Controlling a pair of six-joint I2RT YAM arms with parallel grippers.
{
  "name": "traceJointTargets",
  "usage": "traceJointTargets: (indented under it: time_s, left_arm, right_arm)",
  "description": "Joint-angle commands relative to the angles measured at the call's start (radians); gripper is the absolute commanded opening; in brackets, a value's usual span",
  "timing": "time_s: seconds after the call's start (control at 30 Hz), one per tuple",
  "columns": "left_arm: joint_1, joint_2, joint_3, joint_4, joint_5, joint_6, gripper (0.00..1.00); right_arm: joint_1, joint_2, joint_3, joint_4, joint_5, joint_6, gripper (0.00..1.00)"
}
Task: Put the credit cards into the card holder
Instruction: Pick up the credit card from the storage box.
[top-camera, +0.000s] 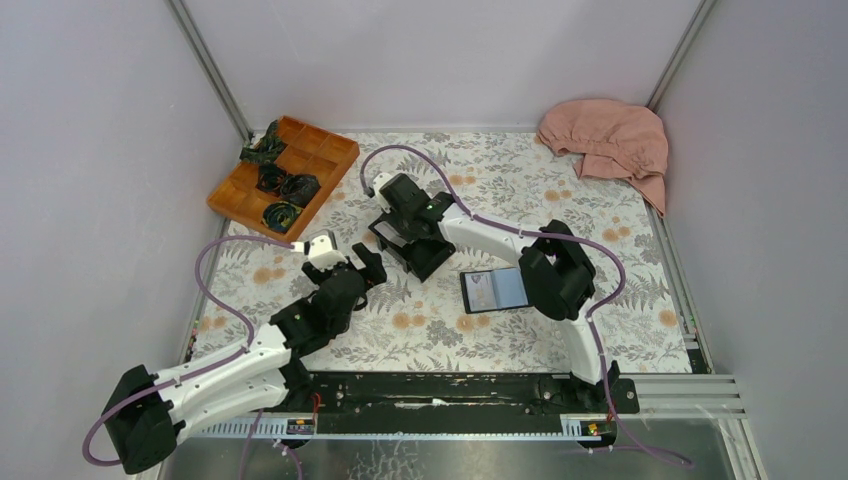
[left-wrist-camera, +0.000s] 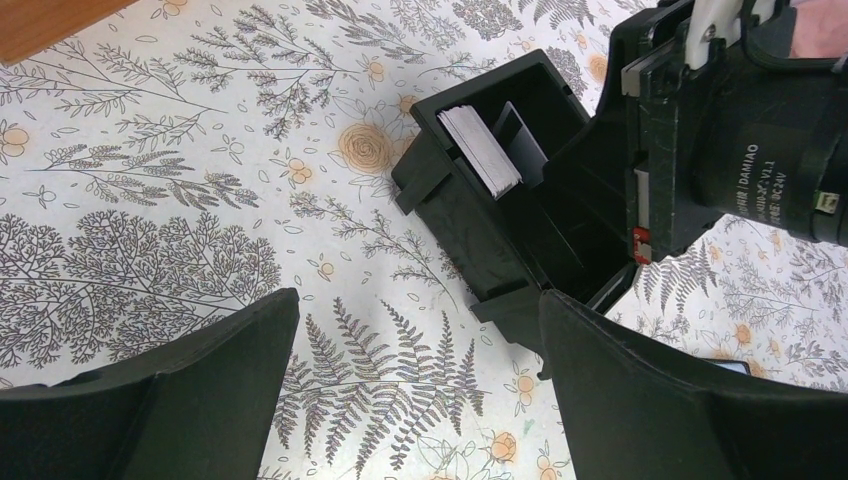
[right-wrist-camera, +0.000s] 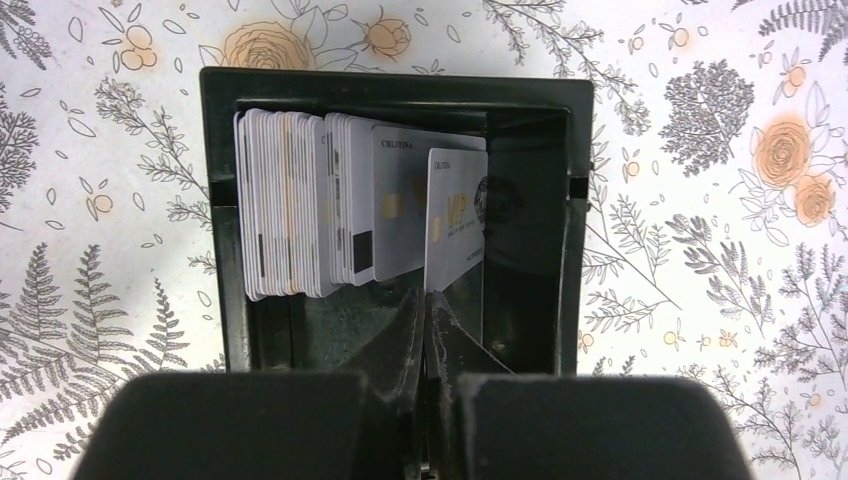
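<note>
A rigid black open-topped box (right-wrist-camera: 400, 100) holds a stack of white credit cards (right-wrist-camera: 290, 205) standing on edge. My right gripper (right-wrist-camera: 428, 300) reaches down into the box and is shut on the near edge of one white card (right-wrist-camera: 455, 215), which stands apart from the stack. In the top view the right gripper (top-camera: 408, 232) is over the box (top-camera: 432, 258). The card holder (top-camera: 495, 290) lies open on the table, right of the box, blue-grey inside. My left gripper (left-wrist-camera: 420, 350) is open and empty, just left of the box (left-wrist-camera: 500, 230); it also shows in the top view (top-camera: 362, 263).
An orange compartment tray (top-camera: 330, 152) with dark crumpled items stands at the back left. A pink cloth (top-camera: 610, 140) lies at the back right. The flowered table cover (top-camera: 560, 200) is walled by grey panels on the sides.
</note>
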Motion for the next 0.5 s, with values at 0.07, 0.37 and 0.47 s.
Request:
traceJointTargets:
  time_s: [0.07,0.37,0.47]
  left_arm:
    - [0.008,0.008,0.010,0.033,-0.032,0.000,0.97]
    - [0.009,-0.008,0.025,0.058,-0.010,0.048,0.97]
    - [0.009,-0.030,0.021,0.095,0.019,0.085,0.98]
  right_arm:
    - [0.004,-0.107,-0.026,0.031,0.067,-0.014,0.00]
    - [0.003,-0.212,-0.067,0.041,0.064,-0.007,0.00]
    - [0.003,-0.244,-0.092,0.036,0.063,-0.005,0.00]
